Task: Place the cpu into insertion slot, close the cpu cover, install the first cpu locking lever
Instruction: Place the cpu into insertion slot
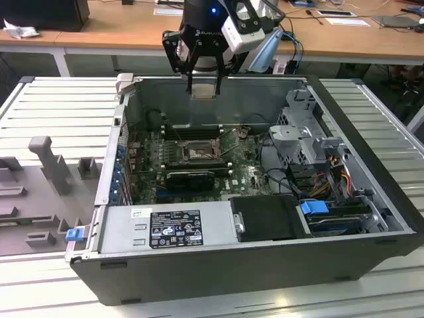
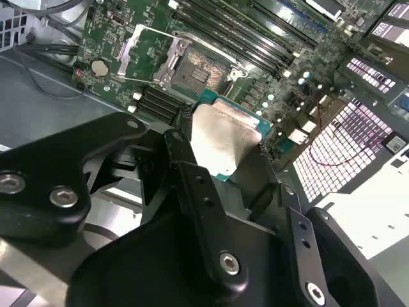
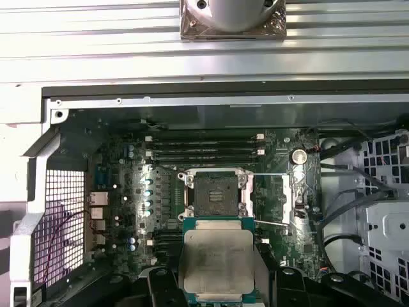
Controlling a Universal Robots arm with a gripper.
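- The arm hangs straight down over the far wall of the open computer case (image 1: 218, 271), with the gripper (image 1: 203, 83) pointing down into it.
- The fingers (image 2: 185, 160) are clamped on the cpu (image 3: 217, 259), one on each opposite edge, holding it flat with its face up.
- In both wrist views the chip shows a pale silver lid, slightly scuffed and catching the light, with a teal-green border around it.
- It is up in the air, in front of the case's far inner wall and well clear of the board.
- Below and just ahead of the fingertips lies the insertion slot (image 3: 217, 192), dark-centred, bare and uncovered.
- The cpu cover (image 3: 291, 192) is swung open beside the slot, lying on the green circuit board (image 2: 108, 25).
- Two thin locking levers (image 3: 268, 174) are unlatched, lying across between slot and cover.
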